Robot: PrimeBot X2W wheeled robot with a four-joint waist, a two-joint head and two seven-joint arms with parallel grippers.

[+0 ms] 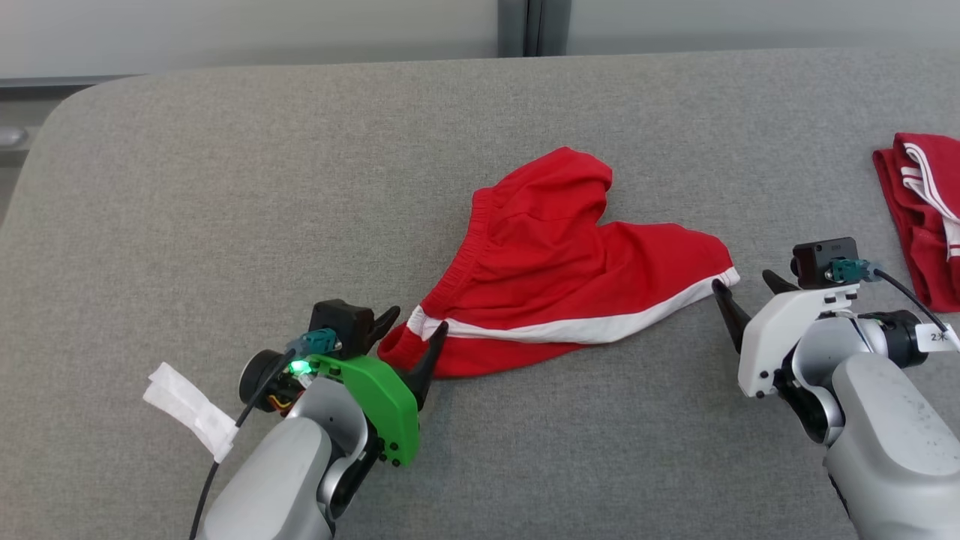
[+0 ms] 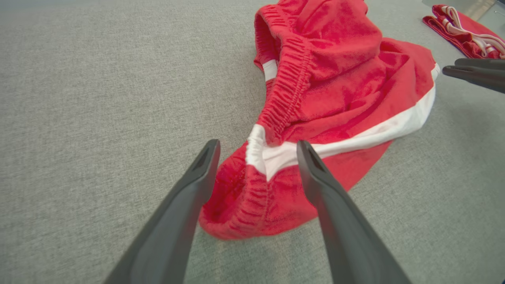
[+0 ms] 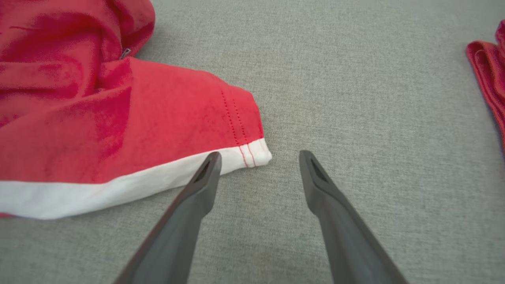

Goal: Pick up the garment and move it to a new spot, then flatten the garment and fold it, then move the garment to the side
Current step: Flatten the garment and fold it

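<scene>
On grey table [image 1: 225, 150], rumpled red shorts [image 1: 555, 262]

Spare red garment [image 1: 919, 225] gets chopped by the head view's right edge; left hand [image 1: 418, 319] covers some of the shorts' [image 1: 555, 262] waistband.

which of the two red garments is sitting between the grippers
The crumpled red shorts in the middle of the head view; the other red garment lies apart at the far right edge.
</scene>
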